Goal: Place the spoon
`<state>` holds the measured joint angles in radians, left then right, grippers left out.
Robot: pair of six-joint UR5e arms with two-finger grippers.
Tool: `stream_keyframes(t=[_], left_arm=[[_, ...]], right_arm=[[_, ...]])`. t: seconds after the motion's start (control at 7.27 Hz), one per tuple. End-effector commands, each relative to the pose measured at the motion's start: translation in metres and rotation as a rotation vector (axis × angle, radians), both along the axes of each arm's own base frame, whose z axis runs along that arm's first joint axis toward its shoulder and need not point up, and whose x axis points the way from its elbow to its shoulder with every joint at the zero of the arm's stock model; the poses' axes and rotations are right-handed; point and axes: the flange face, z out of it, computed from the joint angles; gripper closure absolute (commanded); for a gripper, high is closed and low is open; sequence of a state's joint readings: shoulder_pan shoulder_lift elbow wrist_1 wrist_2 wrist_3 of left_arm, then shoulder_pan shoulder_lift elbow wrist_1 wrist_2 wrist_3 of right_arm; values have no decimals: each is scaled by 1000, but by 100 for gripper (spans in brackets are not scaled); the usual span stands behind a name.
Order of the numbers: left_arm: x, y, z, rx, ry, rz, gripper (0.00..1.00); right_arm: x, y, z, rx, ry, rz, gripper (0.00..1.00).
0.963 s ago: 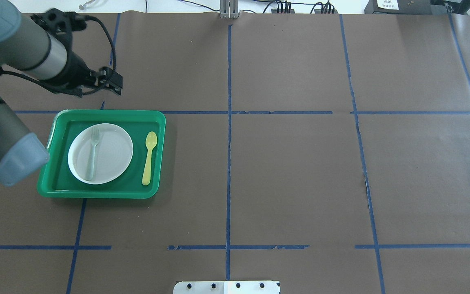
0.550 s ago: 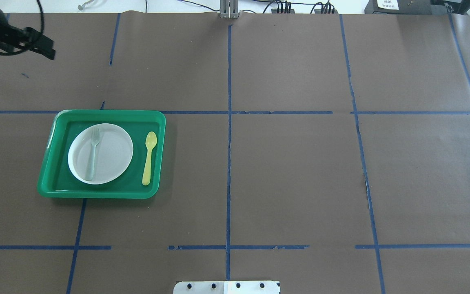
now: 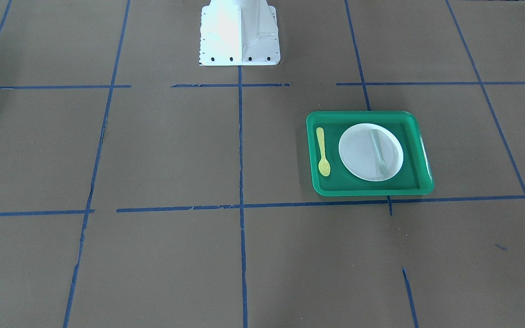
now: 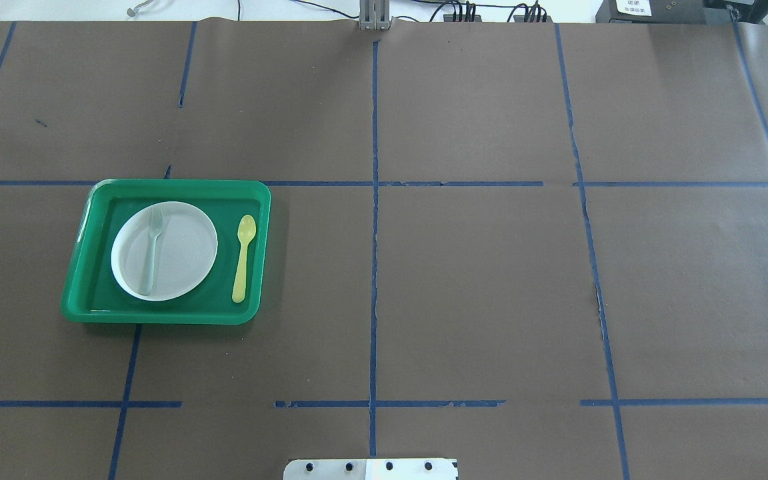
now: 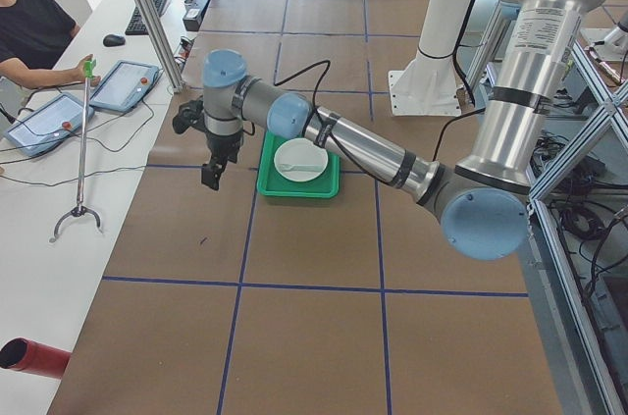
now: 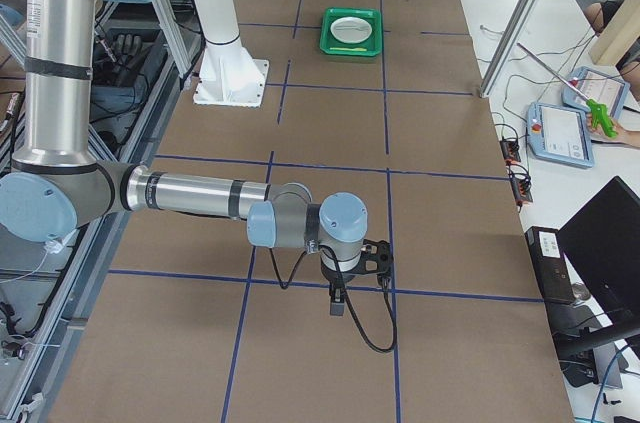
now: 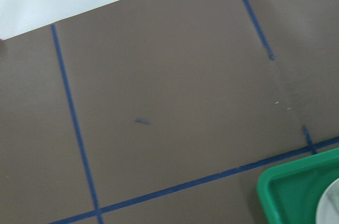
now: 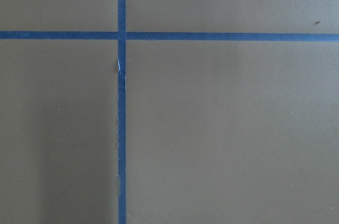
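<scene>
1. Left pincer [image 5: 211,178]: it points down over bare tabletop [image 4: 477,287], just off the green tray [image 4: 157,317] on the side away from the robot's base. You only get a side view, so you can't tell how far it is open. Nothing shows in it, but it's too small to be sure.
2. Right pincer [image 6: 337,305]: it is well apart from the tray, at the tabletop's other end, and also points down. You can't tell its opening either.
3. Spoon [image 4: 244,260]: it lies flat on the tray floor, between the white plate [image 4: 187,250] and the tray wall nearest the tabletop's middle. Its bowl end points away from the robot, and it seems to touch neither plate nor wall.
4. Fork [image 4: 151,253]: it lies loose on the plate, inside the tray.
5. The placement looks done to me. The risk is that the left arm sits near the tray. A low sweep across could clip the rim and jolt the tray, and the light spoon would skid or hop out.
6. If you re-grasp, note that the handle lies flat close to the tray wall. A finger could strike the wall or flick the spoon away.
</scene>
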<state>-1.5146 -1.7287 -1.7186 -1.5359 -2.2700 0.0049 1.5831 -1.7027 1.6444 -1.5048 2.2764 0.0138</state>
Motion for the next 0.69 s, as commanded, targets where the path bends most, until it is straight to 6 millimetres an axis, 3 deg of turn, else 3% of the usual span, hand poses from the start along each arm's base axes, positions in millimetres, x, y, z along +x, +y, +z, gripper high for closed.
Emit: stream_keyframes(t=[0.0,0.28,0.55], left_arm=[[-35,105,131,-205,37,-11,0],[-35,133,156,-281,62,-18,0],[-35,137,161,-291,62,-19,0]], right_arm=[[0,0,0,0,0,0,0],[0,0,0,0,0,0,0],[0,0,0,0,0,0,0]])
